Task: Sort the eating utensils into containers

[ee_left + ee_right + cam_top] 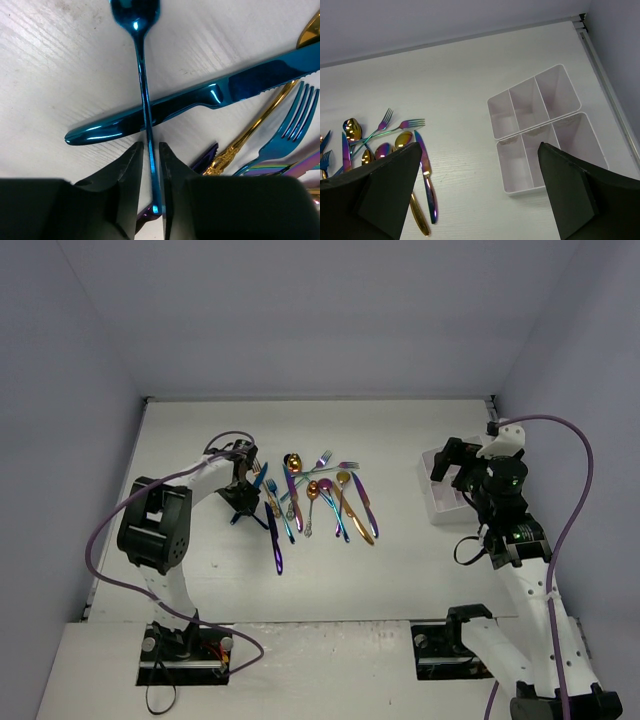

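Now | left gripper (151, 145): jaws narrow, astride the blue spoon (142, 75) handle, pinched or not I cannot tell | spoon crosses a blue knife (200, 97) at the left edge of the utensils (315, 500) | right gripper (480, 145): wide, holding nothing, above the white caddy (540, 129) at the right of the table (400, 560)

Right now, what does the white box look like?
The box is white plastic with two rows of three open compartments, all empty. It sits flat on the table near the table's right edge, apart from the cutlery. Only the table touches it.
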